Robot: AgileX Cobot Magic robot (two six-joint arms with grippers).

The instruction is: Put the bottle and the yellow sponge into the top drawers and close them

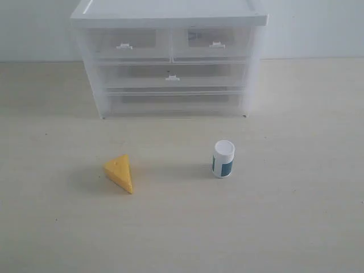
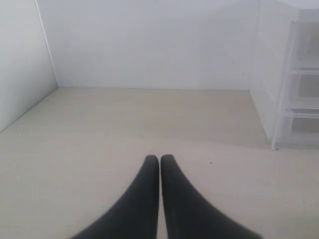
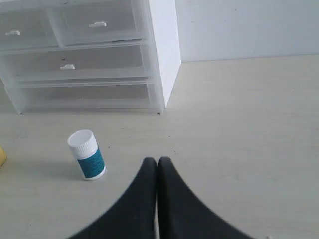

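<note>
The white bottle [image 1: 223, 158] with a teal label stands upright on the table, right of centre; the right wrist view has the bottle [image 3: 86, 155] too. The yellow sponge [image 1: 120, 172] lies to its left, and only a sliver of the sponge [image 3: 2, 156] shows in the right wrist view. Both top drawers, left [image 1: 126, 45] and right [image 1: 213, 43], are closed in the cabinet [image 1: 169, 11] at the back. My left gripper [image 2: 159, 158] is shut and empty, off to the cabinet's side. My right gripper [image 3: 157, 160] is shut and empty, raised well back from the bottle. Neither gripper shows in the exterior view.
Below the top drawers sit two full-width drawers [image 1: 172, 77], closed. White walls [image 2: 149, 45] stand behind and beside the table. The cabinet's side [image 2: 279, 94] is well away from the left gripper.
</note>
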